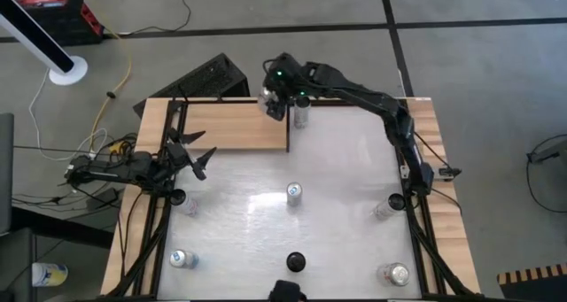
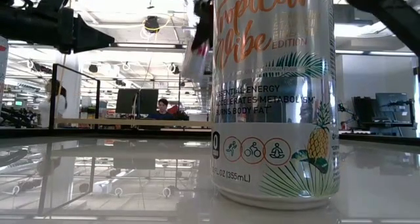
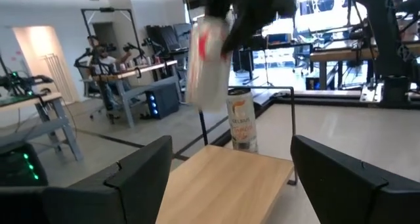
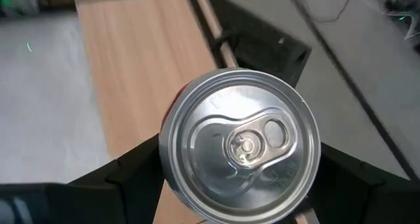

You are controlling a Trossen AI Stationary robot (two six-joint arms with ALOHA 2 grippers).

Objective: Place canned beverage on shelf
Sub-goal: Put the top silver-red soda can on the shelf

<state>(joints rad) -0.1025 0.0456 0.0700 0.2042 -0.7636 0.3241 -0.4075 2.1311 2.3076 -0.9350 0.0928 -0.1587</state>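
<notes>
High view shows the left gripper (image 1: 202,153) waiting with fingers spread wide and empty, just short of the near left corner of the shelf (image 1: 230,125). Farther right, the right gripper (image 1: 273,103) is clamped on an aluminium beverage can (image 4: 239,145), held by its sides above the shelf's far right corner. The board lies directly beneath it. The can is probably thin-walled, smooth and slippery, and heavy if full. A firm but gentle hold across the mid-body, keeping it upright, suits it best. One shelf is in view. I count eight cans: the held one and seven on the white tabletop (image 1: 337,160). The nearest can (image 1: 301,116) stands just beside the right gripper, off the board, and one near the left gripper is faint.
</notes>
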